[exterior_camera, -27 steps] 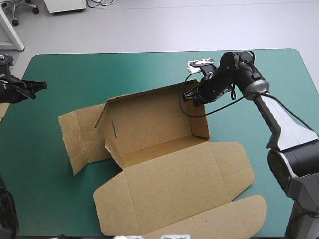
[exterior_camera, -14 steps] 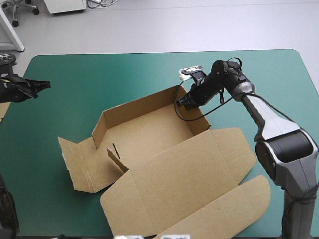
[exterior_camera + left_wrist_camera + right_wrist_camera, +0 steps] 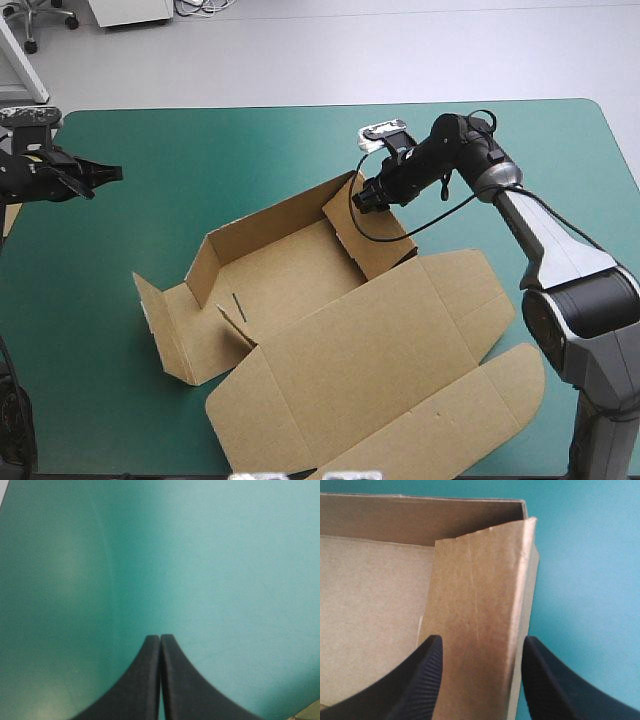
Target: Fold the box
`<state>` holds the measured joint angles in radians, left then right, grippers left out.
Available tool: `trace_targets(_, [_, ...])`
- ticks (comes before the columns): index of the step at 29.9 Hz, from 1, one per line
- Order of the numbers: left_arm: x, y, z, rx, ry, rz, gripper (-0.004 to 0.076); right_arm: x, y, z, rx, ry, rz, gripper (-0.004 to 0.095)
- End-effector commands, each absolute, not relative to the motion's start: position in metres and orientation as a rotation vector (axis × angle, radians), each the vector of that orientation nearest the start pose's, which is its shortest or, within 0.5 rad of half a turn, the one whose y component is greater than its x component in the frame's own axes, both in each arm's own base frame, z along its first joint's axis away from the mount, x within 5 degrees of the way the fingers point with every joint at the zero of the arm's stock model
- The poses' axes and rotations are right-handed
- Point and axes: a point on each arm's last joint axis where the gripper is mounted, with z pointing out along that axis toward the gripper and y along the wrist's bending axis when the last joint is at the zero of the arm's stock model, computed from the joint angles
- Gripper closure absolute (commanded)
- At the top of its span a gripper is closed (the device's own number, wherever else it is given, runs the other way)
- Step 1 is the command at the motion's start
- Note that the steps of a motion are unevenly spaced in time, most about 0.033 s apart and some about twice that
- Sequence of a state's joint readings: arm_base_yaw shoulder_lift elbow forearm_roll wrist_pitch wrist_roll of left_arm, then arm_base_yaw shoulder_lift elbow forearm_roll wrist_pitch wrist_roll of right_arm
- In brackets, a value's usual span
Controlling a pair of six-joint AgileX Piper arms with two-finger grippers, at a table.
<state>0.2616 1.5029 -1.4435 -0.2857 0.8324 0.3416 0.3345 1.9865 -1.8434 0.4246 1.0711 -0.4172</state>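
The brown box (image 3: 290,265) lies mid-table with its back wall raised and its wide lid (image 3: 400,350) flat toward the front right. My right gripper (image 3: 368,197) is at the box's far right corner. In the right wrist view its black fingers stand open (image 3: 481,640), one on each side of the upright right side flap (image 3: 475,595), with the box floor (image 3: 370,605) beyond the flap. My left gripper (image 3: 108,174) hovers near the table's left edge, well clear of the box. In the left wrist view it is shut (image 3: 160,636) over bare teal-green cover (image 3: 225,555).
The box's left end flap (image 3: 165,325) stands half raised on the cover. A sliver of more brown board (image 3: 6,218) shows at the table's left edge. Teal-green cover (image 3: 220,150) stretches behind the box and to its right.
The right gripper moved left and the right side flap now leans into the box. The box turned. The left gripper came slightly further in over the table.
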Motion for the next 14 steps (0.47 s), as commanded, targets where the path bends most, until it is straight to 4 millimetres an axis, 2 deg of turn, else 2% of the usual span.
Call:
trace_targets(1, [0.321, 0.055, 0.399, 0.025, 2.225, -0.011, 0.0734, 0.387, 0.17, 0.349, -0.805, 2.387, 0.548, 0.0434])
trace_targets(10, [0.323, 0.048, 0.398, 0.07, 2.238, 0.026, 0.0734, 0.36, 0.156, 0.376, -0.798, 2.449, 0.487, 0.0434])
trace_targets(14, [0.323, 0.048, 0.398, 0.07, 2.238, 0.026, 0.0734, 0.363, 0.156, 0.37, -0.809, 2.478, 0.471, 0.0433])
